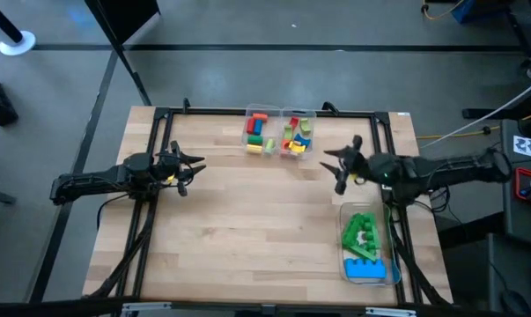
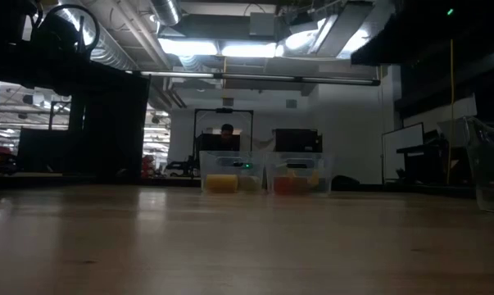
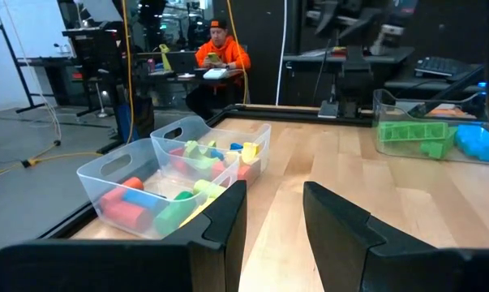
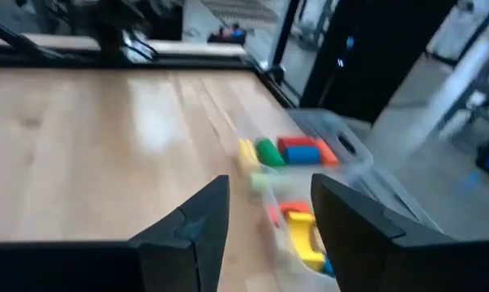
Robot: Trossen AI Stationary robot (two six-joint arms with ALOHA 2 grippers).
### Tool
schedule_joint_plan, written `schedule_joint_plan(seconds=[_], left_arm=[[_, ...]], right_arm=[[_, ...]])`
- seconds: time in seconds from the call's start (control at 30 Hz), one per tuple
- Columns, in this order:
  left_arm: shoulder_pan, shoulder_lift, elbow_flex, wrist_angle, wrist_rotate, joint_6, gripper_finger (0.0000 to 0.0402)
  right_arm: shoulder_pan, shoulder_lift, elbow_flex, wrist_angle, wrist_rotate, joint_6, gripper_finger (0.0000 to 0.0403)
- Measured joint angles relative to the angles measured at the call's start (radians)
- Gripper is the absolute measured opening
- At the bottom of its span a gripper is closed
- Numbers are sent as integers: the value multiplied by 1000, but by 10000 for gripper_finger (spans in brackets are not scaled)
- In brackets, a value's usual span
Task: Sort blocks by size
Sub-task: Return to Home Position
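A pale wooden table (image 1: 247, 229) in a dim workshop carries three clear bins. From overhead its bare boards show no loose block, though a tiny piece could escape that view. Nearest, at the right edge, a long clear bin (image 3: 388, 105) holds the green studded bricks (image 1: 362, 232) and the blue bricks (image 1: 366, 269). Mid-table, both arms hang clear of everything. The left gripper (image 3: 275, 191) is on the left side and the right gripper (image 4: 270, 185) is just beyond the long bin, each with fingers parted and nothing between them. At the far edge two small clear bins (image 1: 279, 132) stand side by side, one with short cylinders (image 1: 258, 132), the other with small arches (image 1: 296, 134). They sit between the two grippers and farther out. Sorting looks finished; only parking the arms seems left. Beyond the table sits a person in orange (image 3: 220, 57).
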Motion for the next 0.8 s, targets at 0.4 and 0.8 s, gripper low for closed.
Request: schedule_joint_plan(seconds=[0.4,0.8], left_arm=[[0,0,0,0,0,0,109],[0,0,0,0,0,0,109]], right_arm=[[-264,-125,-58,-119,-376,1,177],[-263,-360,-347,51,-386,31,177]])
